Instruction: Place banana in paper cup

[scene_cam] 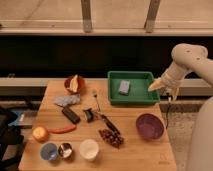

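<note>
Camera view showed the banana [75, 83] propped in a reddish bowl [67, 85] at upper left of the worktop [150, 156], the paper cup [89, 149] low at centre beside a metal cup [65, 149], so the gripper [159, 85], jaws released and empty at the right edge of the green tray [132, 101], likely faced a long reach toward frame left over that tray.

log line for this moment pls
gripper open, empty, at tray right edge | banana in bowl | paper cup at front edge

Dim warm light, pale bright band at 12 o'clock, dark strip under it, soft shadows on table [135, 152], gripper [157, 85] evenly lit at 3 o'clock
</note>
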`<state>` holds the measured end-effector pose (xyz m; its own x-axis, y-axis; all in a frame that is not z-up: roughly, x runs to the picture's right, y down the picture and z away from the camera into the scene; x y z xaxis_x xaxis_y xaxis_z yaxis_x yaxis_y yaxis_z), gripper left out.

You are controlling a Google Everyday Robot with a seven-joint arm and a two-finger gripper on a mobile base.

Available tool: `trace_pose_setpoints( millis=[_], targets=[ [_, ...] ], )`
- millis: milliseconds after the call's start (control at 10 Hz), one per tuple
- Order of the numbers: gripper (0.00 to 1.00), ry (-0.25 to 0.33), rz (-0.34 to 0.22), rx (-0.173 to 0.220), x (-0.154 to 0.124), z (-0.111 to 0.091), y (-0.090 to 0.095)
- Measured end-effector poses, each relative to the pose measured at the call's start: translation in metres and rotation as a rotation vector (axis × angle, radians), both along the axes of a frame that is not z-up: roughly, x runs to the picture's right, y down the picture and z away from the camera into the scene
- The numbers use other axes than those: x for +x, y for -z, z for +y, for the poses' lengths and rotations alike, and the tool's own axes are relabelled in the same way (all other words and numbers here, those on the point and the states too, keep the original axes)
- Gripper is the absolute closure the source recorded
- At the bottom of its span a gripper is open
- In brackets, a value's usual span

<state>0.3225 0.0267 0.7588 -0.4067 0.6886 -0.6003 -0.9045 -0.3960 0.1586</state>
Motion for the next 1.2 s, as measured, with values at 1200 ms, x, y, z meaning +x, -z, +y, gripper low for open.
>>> trace_pose_setpoints(
  millis=[1200],
  targets=[
    [0.2, 0.011, -0.019, 0.007, -0.0049, -0.0017, 0.0017]
  ],
)
